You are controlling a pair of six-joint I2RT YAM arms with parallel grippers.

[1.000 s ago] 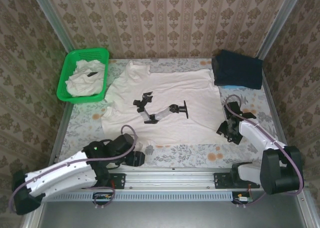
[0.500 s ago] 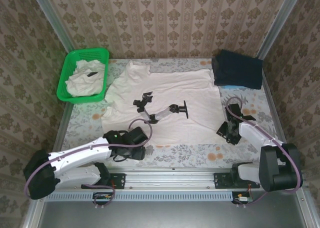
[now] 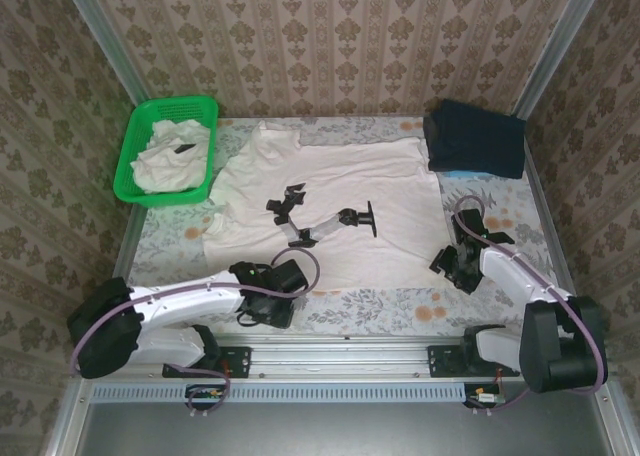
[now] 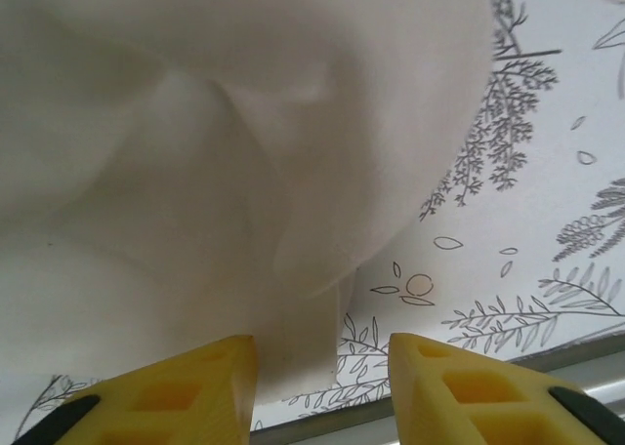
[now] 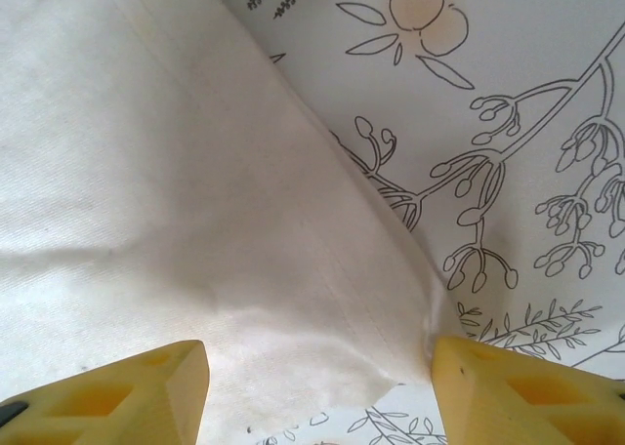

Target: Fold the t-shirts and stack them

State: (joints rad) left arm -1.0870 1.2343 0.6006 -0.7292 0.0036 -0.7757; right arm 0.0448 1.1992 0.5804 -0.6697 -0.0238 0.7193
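Nothing folded yet: shirt (image 3: 330, 191) lies flat on worktop (image 3: 400, 311), left hand (image 4: 322, 355) partly open and right hand (image 5: 318, 367) spread wide at near hem corners, probably more shirts (image 3: 165, 161) in basket (image 3: 133, 141).

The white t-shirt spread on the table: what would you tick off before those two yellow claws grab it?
1. Left gripper open: ok, fingers apart at the t-shirt near hem.
2. Right gripper open: ok, fingers wide apart, the shirt's near right corner between them in the wrist view.
3. Cloth flat at the left gripper: not ok, it is rumpled there.
4. Fingers low enough to pinch cloth: right ok, left cannot tell.
5. Dark folded stack off the shirt: cannot tell; it meets the far right sleeve.
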